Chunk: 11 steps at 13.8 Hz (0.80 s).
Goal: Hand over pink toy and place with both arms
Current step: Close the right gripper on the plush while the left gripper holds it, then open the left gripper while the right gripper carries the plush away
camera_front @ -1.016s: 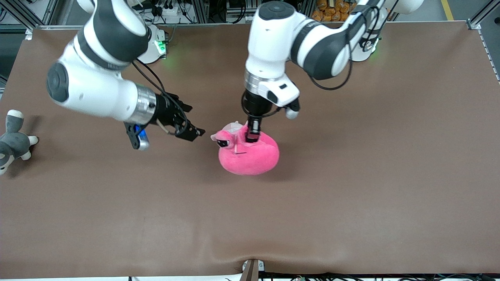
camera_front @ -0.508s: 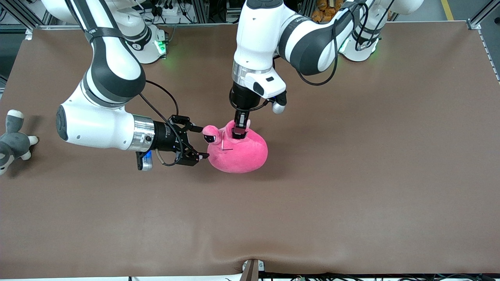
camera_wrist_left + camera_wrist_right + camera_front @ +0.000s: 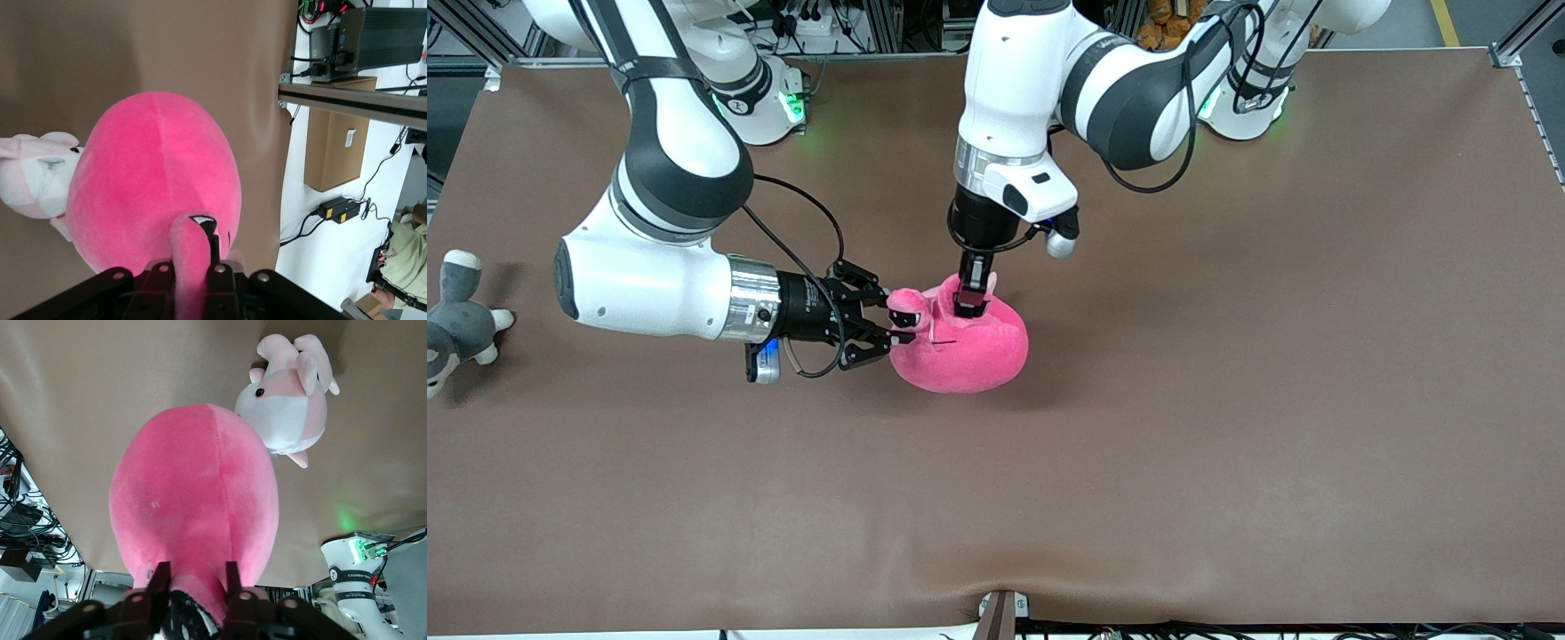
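The pink toy [image 3: 965, 347] is held up over the middle of the brown worktop [image 3: 1227, 400], gripped by the left gripper while the right one closes on it. It is a round hot-pink plush ball with a small head carrying black half-lidded eyes, turned toward the right arm's end of the worktop.

The left gripper [image 3: 971, 302] comes straight down onto the top of the toy from the left arm [image 3: 1067, 80], which reaches in from its base at the top edge of the front view. Its jaws are pinched on a stubby pink flap that sticks up from the toy; the left wrist view shows that flap [image 3: 190, 267] squeezed between the black fingers [image 3: 217, 257], with the plush body bulging below.

The right gripper [image 3: 889, 331] reaches in level from the right arm [image 3: 649, 267] and meets the toy at its head. Its jaws are closing on the plush there, one finger above the head and one under it. In the right wrist view the fingers [image 3: 232, 577] stand apart on both sides of the pink plush.

That same wrist view shows a smaller pale pink-and-white plush animal [image 3: 290, 393] lying on the worktop below the toy. A grey-and-white plush animal [image 3: 454, 320] lies at the right arm's end of the worktop, well apart from both grippers.
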Tool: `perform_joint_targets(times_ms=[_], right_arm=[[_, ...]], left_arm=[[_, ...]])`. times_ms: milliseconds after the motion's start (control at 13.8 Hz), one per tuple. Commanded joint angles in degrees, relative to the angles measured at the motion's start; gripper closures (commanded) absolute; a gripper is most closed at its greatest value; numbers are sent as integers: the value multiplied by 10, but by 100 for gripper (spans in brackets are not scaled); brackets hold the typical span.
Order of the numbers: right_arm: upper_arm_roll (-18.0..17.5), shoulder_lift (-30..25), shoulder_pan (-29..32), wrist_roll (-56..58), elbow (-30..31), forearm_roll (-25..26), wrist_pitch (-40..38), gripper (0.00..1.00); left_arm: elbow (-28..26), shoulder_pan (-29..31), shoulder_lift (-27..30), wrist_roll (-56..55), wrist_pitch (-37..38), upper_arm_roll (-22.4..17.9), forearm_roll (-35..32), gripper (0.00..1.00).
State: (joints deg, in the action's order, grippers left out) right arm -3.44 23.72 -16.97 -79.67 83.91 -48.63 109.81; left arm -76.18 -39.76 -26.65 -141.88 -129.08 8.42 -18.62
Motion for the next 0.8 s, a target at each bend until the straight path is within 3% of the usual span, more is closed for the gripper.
perform_joint_targets(times_ms=[0,363,435,508,725], right_arm=[[-3,-2,3,-9,-1,-16,1,100],[-3,-2,6,-25,-2,-19,1,100],[-3,-2,8,-25,-3,-20,1,100],[-3,-1,9,-26,-8,-20,1,100],[-3,-1,17,-25,-16,-20,-4,100]], left_arm=[[18,-9,-8,-19,-3,-10,-15,100],[17,-7,-6,-19,-3,-10,-15,100],[17,-6,-5,-19,-4,-10,-15,56],[17,-6,-5,-16,-3,-12,-15,1],[17,0,4,17,-3,-29,-17,0]])
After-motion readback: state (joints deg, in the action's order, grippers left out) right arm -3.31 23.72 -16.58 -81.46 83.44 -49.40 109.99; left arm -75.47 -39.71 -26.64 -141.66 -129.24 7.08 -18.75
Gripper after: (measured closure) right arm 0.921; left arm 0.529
